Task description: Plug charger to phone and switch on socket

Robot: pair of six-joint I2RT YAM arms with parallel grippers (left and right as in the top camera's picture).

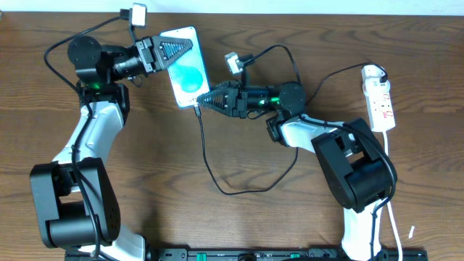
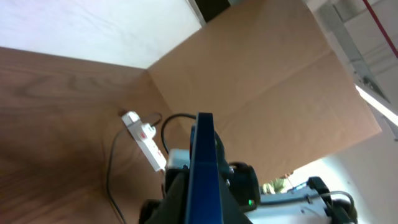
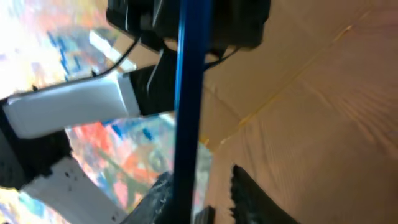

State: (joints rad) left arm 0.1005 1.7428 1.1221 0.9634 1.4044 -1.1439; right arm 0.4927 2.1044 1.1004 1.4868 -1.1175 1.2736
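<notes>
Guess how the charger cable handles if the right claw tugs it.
Likely floppy: the charger lies in a slack loop on the table, so it should trail rather than push. Probably light, being thin. A tug may shift the phone it reaches.

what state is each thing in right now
left gripper: shut on the phone
phone: held at one end
right gripper: jaws apart at the phone's other end
charger: tip at the phone's edge, seating unclear
socket: lying flat, switch unreadable
</notes>
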